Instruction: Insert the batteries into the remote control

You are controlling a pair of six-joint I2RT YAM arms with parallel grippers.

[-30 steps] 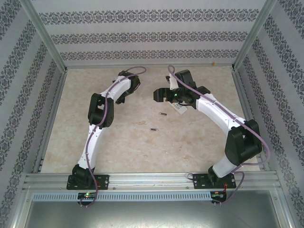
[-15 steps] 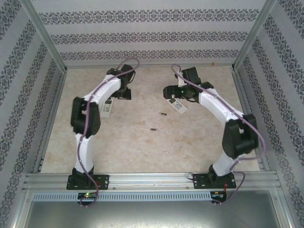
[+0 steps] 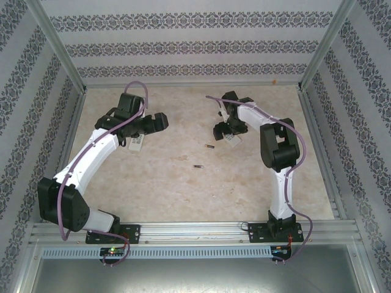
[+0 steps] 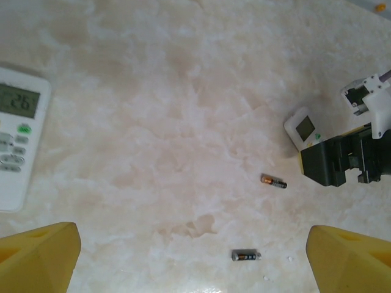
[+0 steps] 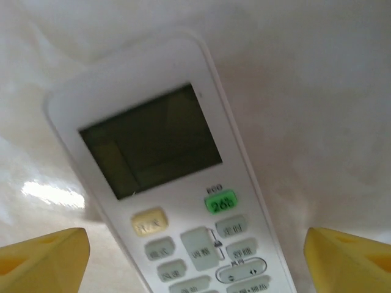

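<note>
Yellow fingertips of the left gripper stood spread wide and empty above two slim dark cylindrical batteries lying loose on the beige marbled table. We found the right gripper equally spread over a white plastic remote control, its lower end cut off.
</note>
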